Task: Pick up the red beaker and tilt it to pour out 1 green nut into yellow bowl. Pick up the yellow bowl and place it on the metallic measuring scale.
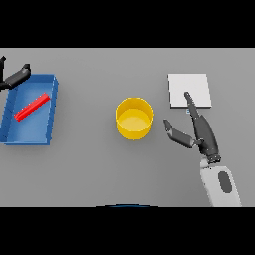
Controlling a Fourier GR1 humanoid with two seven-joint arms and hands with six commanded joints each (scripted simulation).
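Note:
A yellow bowl (134,118) stands upright in the middle of the table, and nothing shows inside it. To its right my right hand (201,132) is open, thumb spread toward the bowl but apart from it, fingers reaching over the lower edge of the flat pale metallic scale (189,87) at the back right. A red elongated object (32,107) lies slanted inside a blue tray (52,119) at the left. My left hand (15,77) shows at the far left edge, just above the tray's back corner, with fingers straight. No green nut is visible.
The blue tray takes up the left side of the grey table (99,169).

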